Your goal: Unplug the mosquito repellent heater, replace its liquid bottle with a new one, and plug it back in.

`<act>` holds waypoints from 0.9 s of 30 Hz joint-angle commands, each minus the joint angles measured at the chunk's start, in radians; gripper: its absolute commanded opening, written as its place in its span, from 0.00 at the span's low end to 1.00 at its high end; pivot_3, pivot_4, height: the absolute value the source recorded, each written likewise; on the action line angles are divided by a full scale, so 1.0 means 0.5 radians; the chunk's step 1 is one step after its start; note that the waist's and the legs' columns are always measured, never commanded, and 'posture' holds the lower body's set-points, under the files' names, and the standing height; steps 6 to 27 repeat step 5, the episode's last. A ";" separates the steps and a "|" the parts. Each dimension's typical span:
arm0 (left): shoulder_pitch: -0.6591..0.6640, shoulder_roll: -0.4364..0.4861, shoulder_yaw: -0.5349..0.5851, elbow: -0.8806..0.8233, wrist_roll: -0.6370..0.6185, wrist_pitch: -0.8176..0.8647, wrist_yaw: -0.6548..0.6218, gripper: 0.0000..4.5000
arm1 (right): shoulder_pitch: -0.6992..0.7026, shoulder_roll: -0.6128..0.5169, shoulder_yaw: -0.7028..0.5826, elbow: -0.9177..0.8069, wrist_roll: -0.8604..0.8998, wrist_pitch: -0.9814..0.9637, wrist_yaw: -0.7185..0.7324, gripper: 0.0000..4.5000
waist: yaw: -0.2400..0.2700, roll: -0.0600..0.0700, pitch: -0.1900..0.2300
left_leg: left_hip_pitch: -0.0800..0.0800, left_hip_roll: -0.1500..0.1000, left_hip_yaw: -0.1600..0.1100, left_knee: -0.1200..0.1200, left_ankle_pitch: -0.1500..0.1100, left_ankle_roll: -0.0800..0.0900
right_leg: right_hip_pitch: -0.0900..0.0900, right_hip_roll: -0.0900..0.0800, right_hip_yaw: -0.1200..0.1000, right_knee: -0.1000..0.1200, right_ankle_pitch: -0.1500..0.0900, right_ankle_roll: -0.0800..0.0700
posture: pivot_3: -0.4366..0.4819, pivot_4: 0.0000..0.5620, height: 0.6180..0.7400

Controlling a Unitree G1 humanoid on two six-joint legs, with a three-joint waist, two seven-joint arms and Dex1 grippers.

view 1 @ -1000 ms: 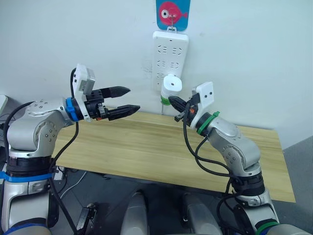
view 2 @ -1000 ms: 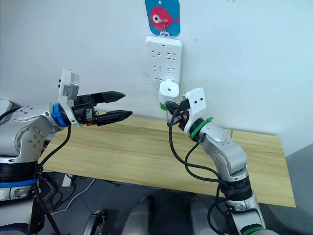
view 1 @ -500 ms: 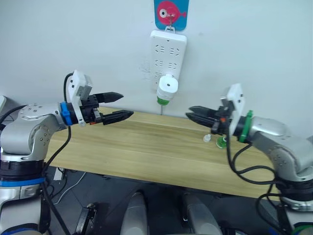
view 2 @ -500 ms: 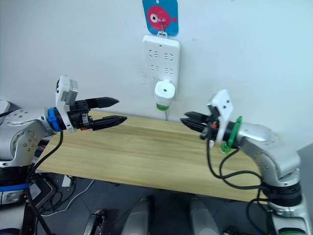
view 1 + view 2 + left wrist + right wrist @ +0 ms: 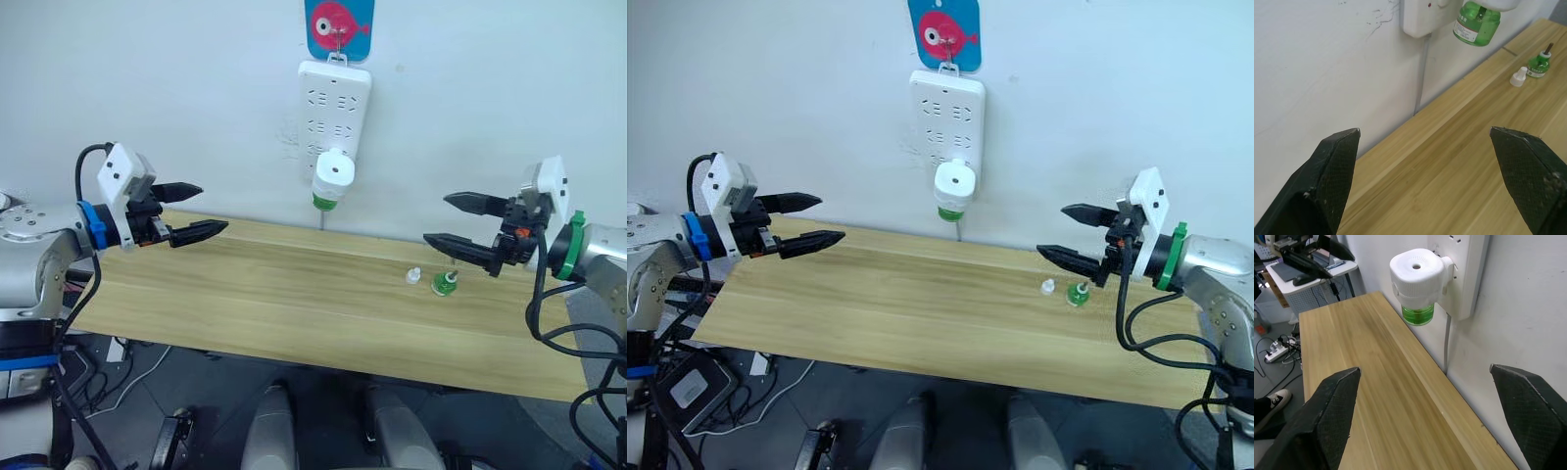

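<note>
The white mosquito repellent heater [image 5: 333, 170] is plugged into the bottom of a white power strip [image 5: 334, 98] on the wall, with a green liquid bottle [image 5: 1418, 313] screwed in under it. A small green bottle [image 5: 445, 283] and a white cap [image 5: 413, 276] stand on the wooden table [image 5: 294, 304], right of centre. My right gripper [image 5: 436, 218] hovers open and holds nothing, well above the small bottle. My left gripper [image 5: 214, 207] is open and holds nothing above the table's back left. In the left wrist view the fingers [image 5: 1337, 161] frame the table and wall.
A pink fish hook [image 5: 338, 24] holds the strip up, and its cable [image 5: 1421, 73] runs down the wall behind the table. A desk with equipment [image 5: 1308, 264] and floor cables [image 5: 1276, 352] lie beyond the table's left end.
My right gripper has opened, let go of the heater and swung away to the right. My left arm has drawn back to the left, still open. The small bottle and cap now show.
</note>
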 commanded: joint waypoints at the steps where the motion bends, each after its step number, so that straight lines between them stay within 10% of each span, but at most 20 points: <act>1: -0.029 0.035 0.070 -0.005 0.009 -0.070 -0.015 1.00 | 0.039 -0.065 -0.073 -0.078 0.066 -0.003 0.054 1.00 | 0.000 0.000 0.000 | 0.000 0.000 0.000 0.000 0.000 0.000 | 0.000 0.000 0.000 0.000 0.000 0.000 | 0.49 0.42 1.00; 27: -0.042 0.030 0.057 0.009 -0.001 -0.050 -0.022 1.00 | 0.029 -0.063 -0.064 -0.076 0.067 -0.019 0.032 1.00 | -0.002 0.000 0.000 | 0.000 0.000 0.000 0.000 0.000 0.000 | 0.000 0.000 0.001 0.001 0.000 0.000 | 0.49 0.42 1.00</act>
